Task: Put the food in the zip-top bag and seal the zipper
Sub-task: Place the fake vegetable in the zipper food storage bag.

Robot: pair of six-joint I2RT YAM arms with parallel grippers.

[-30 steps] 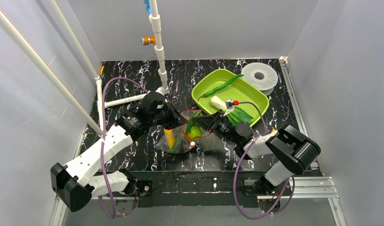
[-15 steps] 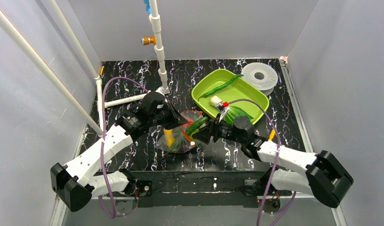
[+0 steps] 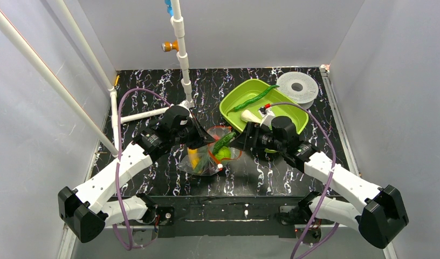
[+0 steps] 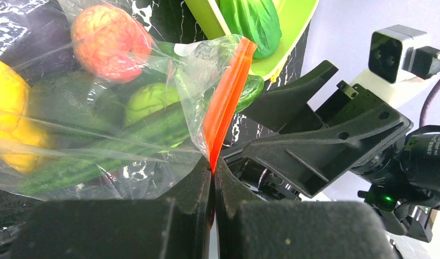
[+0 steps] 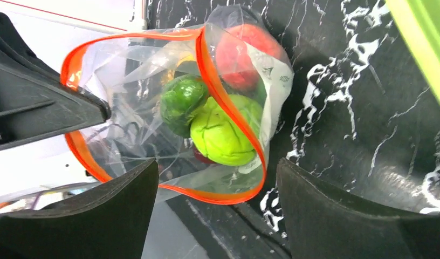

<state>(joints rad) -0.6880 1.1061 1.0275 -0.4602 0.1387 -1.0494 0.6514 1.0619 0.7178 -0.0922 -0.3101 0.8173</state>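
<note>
1. From above: the zip-top bag (image 3: 207,160) lies just off the lime-green tray's (image 3: 227,110) near-left corner. A cucumber (image 3: 224,141) pokes out of the bag's mouth, its long axis slanting up toward the tray. My left pincer (image 3: 208,141) is on the bag's side away from the tray, and my right pincer (image 3: 236,143) is between bag and tray.
2. Left wrist: my left pincer is clamped on the zipper (image 4: 227,97), which runs up toward the tray.
3. Right wrist: my right pincer gapes wide and holds nothing. The bag's mouth faces it, looped open, with a round green fruit (image 5: 224,132) inside.
</note>
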